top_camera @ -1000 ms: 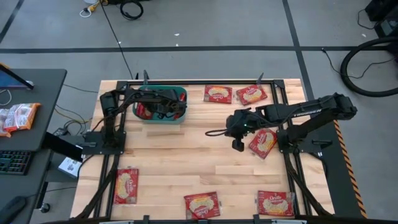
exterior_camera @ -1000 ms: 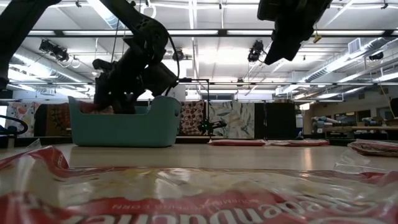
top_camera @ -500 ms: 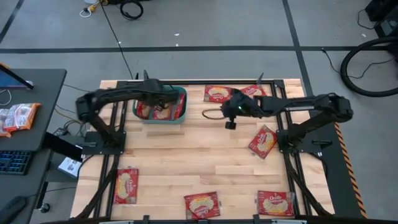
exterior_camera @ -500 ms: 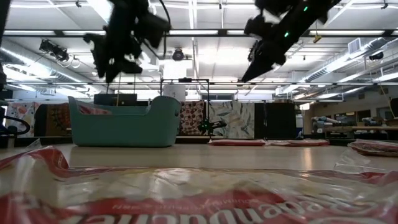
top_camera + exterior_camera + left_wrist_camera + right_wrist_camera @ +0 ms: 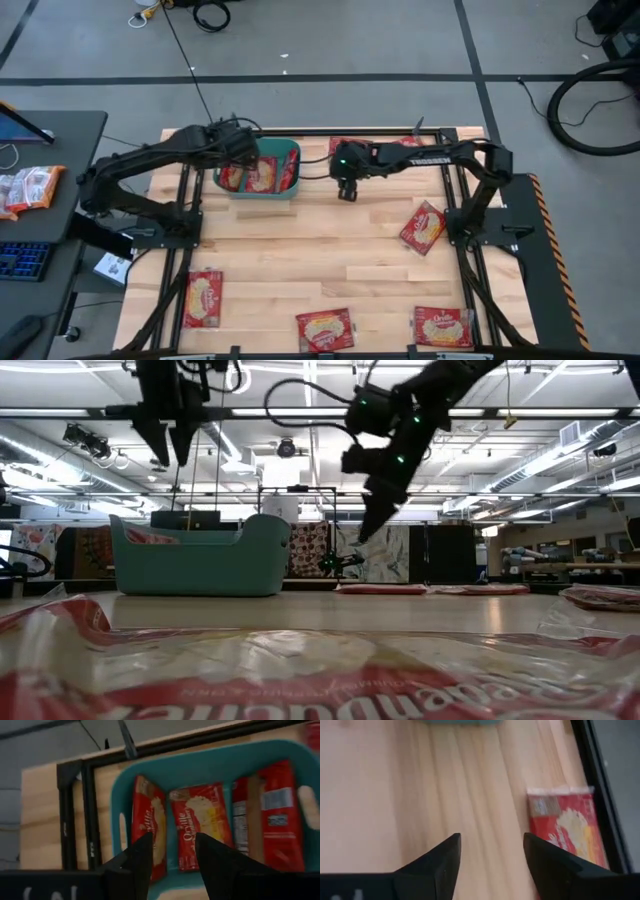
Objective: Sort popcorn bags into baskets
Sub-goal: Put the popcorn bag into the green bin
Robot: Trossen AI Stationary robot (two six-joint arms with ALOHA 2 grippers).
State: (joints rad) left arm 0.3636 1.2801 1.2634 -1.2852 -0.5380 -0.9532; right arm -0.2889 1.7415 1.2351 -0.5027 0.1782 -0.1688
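Robotics lab: strip-lit hall, framed table

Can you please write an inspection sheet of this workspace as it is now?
Surface: wooden table in a black frame.
Job's things: teal tub at the far edge holds several red popcorn bags. Three bags lie loose on the near half of the table, one mid-table on the right; two lie at the far edge.
Clutter: nothing seen on the table.
Grippers: left tool above the tub, open, empty. Right tool above bare wood beside the tub, open, empty.
Cables: black cable on the floor behind the table.
Surroundings: side desk with white-and-orange packets; open hall behind.
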